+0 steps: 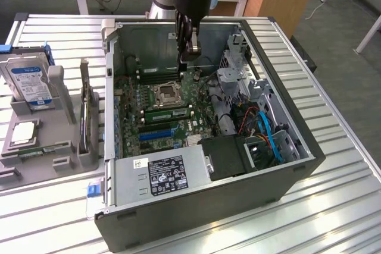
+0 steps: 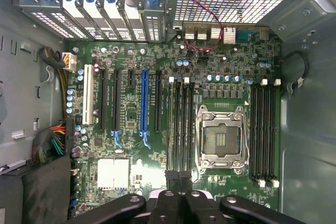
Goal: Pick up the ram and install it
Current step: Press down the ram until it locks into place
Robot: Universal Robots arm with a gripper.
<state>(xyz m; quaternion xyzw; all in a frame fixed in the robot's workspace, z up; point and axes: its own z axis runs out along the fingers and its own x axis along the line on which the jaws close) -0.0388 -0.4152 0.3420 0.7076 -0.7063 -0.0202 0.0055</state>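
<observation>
In the exterior view my gripper [image 1: 189, 56] hangs over the back of the motherboard [image 1: 178, 108] inside the open computer case [image 1: 286, 147], fingers together and nothing between them. A long green ram stick [image 1: 169, 112] sits on edge in a slot just in front of the empty processor socket [image 1: 166, 92]. The wrist view shows the shut fingertips [image 2: 179, 179] above the end of the memory slots [image 2: 181, 124] beside the socket [image 2: 220, 137]. A thin green stick [image 1: 41, 149] lies in the grey holder [image 1: 65, 162] at the exterior view's left.
The holder also carries a blue-labelled hard drive [image 1: 30, 81] and a square silver processor chip [image 1: 24, 132]. Inside the case are the power supply [image 1: 164, 176], a drive cage [image 1: 238, 81] and blue cables [image 1: 271, 138]. A second bank of slots [image 2: 263, 129] lies beyond the socket.
</observation>
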